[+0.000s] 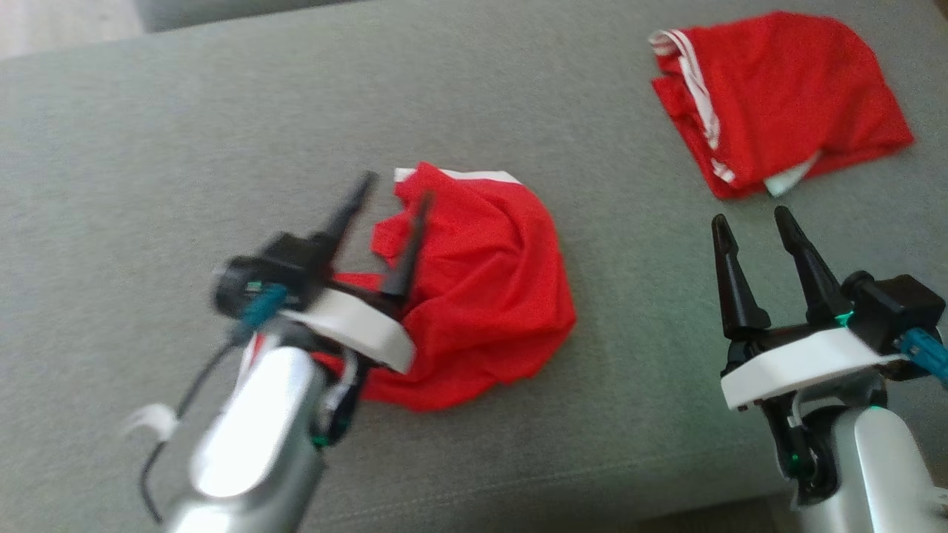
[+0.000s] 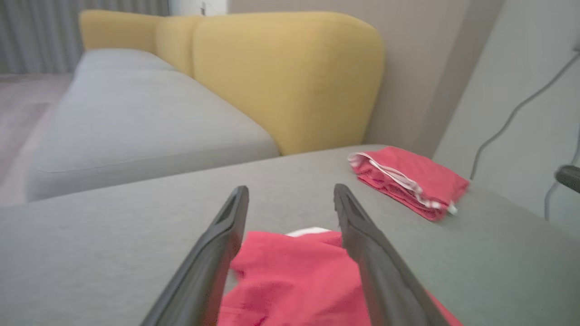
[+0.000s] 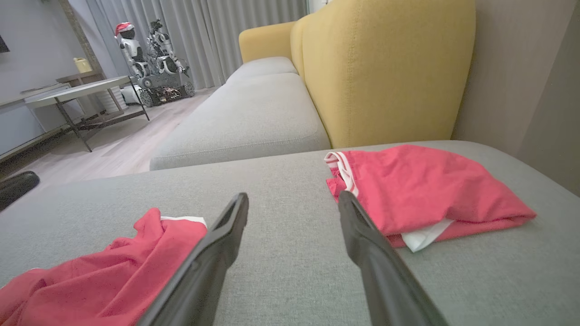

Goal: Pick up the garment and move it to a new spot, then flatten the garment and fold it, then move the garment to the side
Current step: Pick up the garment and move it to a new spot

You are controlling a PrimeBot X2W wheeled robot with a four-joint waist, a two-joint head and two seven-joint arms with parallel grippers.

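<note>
Garment [image 1: 481, 296] below wide-open L jaws, ungripped

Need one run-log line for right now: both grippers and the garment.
left gripper: open, over crumpled red garment | right gripper: open, empty | folded red garment: far right on grey cushion | fold: not started

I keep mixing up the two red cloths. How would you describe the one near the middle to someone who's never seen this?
Start at the wide grey cushion in front of the yellow backrest. Near its middle, below the open left end effector, lies a red garment. Unlike the neatly folded garment at the far right, it is a crumpled heap.
</note>
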